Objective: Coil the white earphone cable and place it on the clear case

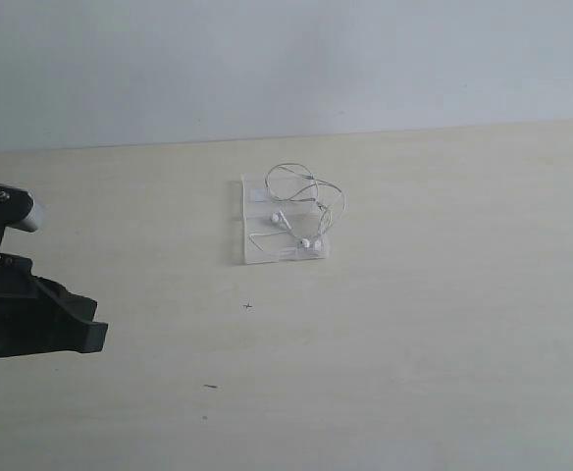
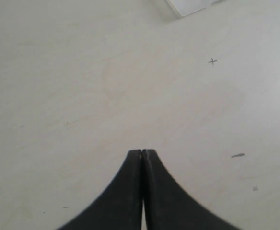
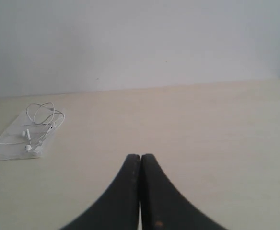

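1. We count one white earphone cable [image 1: 311, 191]. It lies in loose loops on top of the clear case [image 1: 255, 253], out on the table [image 1: 414, 353] on the side toward the wall [image 1: 267, 59].
2. One clear case, lying flat on the table. In the exterior view we make out two flat halves joined along a faint seam.
3. Two earbuds [image 1: 277, 218] at the cable's ends, the second earbud [image 1: 306, 242] just beside the first but not touching it. Both rest on the case.
4. In the exterior view the cable's biggest loops reach a little past the case's far edge and right edge. The rest of the wire stays over the plastic.
5. One left gripper [image 2: 143, 152], jaws pressed together with nothing between them. It hangs over bare table, well apart from the case, and the left wrist view catches only a corner of the case.
6. One right gripper [image 3: 140, 156], jaws pressed together too and holding nothing. It is over bare table, well apart from the case and cable.
7. Two small dark marks on the table, a tiny cross [image 1: 247, 305] and a short dash [image 1: 210, 386]. Both sit on the near side of the case, between it and the left arm [image 1: 31, 314].
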You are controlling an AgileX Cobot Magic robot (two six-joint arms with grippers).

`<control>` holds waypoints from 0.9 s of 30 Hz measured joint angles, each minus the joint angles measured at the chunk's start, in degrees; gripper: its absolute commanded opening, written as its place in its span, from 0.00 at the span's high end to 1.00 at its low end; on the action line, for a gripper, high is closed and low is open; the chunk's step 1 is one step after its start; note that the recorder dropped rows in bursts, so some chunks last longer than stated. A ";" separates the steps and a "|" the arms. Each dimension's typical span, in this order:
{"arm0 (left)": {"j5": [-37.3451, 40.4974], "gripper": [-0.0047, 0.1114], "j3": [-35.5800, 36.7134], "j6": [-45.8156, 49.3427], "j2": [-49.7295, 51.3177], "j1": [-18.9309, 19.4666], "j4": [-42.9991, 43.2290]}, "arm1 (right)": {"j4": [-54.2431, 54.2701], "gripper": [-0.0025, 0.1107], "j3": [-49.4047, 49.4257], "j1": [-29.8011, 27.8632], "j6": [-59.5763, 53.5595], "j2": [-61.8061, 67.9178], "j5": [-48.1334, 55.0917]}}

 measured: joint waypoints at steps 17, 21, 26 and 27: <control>0.00 0.96 0.00 0.00 0.00 0.00 0.00 | -3.44 0.98 0.00 0.00 5.92 0.00 1.17; 0.00 0.96 0.00 0.00 0.00 0.00 0.00 | -3.25 0.98 0.00 0.00 5.92 0.00 1.17; 0.00 0.96 0.00 0.00 0.00 0.00 0.00 | -3.25 0.98 0.00 0.00 5.92 0.00 1.17; 0.00 0.96 0.00 0.00 0.00 0.00 0.00 | -3.25 0.98 0.00 0.00 5.92 0.00 1.17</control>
